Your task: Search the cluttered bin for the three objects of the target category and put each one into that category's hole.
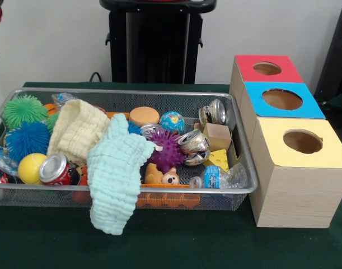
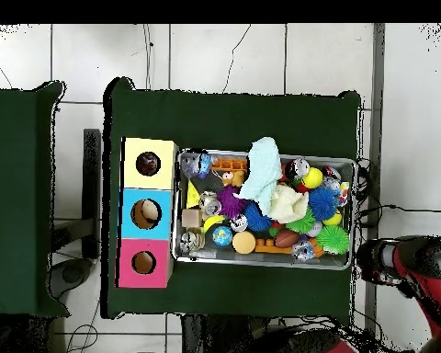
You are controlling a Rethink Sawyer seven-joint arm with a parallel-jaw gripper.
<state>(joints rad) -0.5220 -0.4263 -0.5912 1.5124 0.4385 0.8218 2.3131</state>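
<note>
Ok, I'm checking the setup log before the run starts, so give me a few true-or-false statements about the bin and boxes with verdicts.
1. The light blue cloth hangs over the mesh bin's front rim. True.
2. The three boxes are topped red, blue and yellow. True.
3. A red soda can sits inside the yellow-topped box. False: it lies in the bin beside the yellow ball.
4. The purple spiky ball is on the table outside the bin. False: it is in the bin.
5. Each box top has one round hole. True.
</note>
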